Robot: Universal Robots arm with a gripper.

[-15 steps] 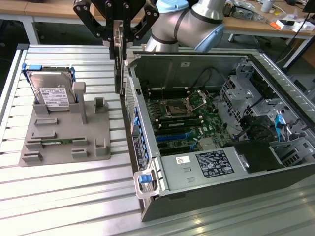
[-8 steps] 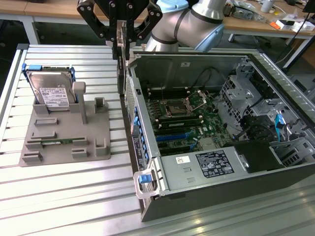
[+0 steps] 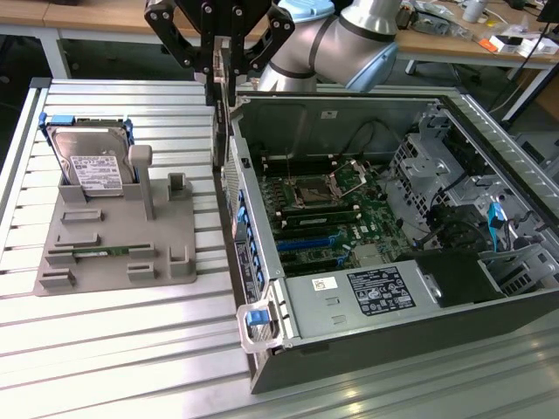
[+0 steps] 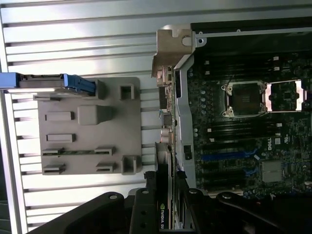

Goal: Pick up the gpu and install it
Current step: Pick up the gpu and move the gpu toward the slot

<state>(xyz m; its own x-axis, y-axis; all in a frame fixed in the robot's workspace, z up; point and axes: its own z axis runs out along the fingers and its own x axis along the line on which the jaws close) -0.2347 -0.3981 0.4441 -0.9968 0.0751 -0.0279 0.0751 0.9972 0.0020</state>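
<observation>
The gpu [image 3: 224, 131] hangs on edge from the jaws, which are clenched across its two flat faces near its upper edge. It sits just beside the left wall of the open computer case [image 3: 349, 353], toward the far end, and whether it touches that wall cannot be told. It is not yet over the motherboard [image 3: 323, 205]. The card looks light and stiff but fragile. Its shroud and bare board rim seem the safest places to hold, away from the contact edge and small components. The arm [image 3: 349, 39] reaches in from the far side with its wrist pointing straight down. The grey fixture plate [image 3: 113, 253] on the tabletop [image 3: 105, 358] lies to the left.
</observation>
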